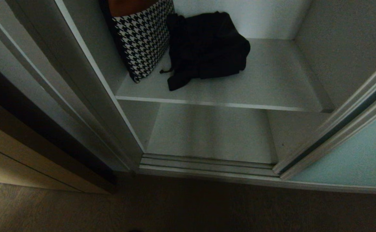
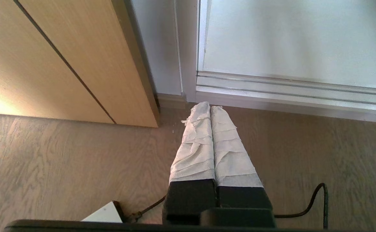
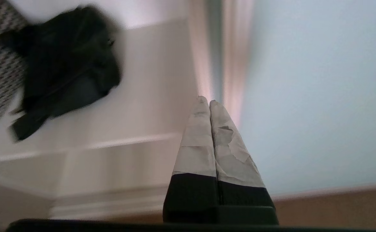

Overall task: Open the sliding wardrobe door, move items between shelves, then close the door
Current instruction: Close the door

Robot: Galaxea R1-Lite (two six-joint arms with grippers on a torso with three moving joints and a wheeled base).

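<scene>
Inside open wardrobe, black bundle [image 1: 207, 48] lying on upper shelf [image 1: 271, 83]; right gripper [image 3: 206, 100] pressed closed beside sliding door [image 3: 320, 96], risking shoving bundle, not gripping

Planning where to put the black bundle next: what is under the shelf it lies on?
Under the shelf holding the black bundle lies a lower board, bare where visible. Its rear part is hidden beneath the shelf.
</scene>
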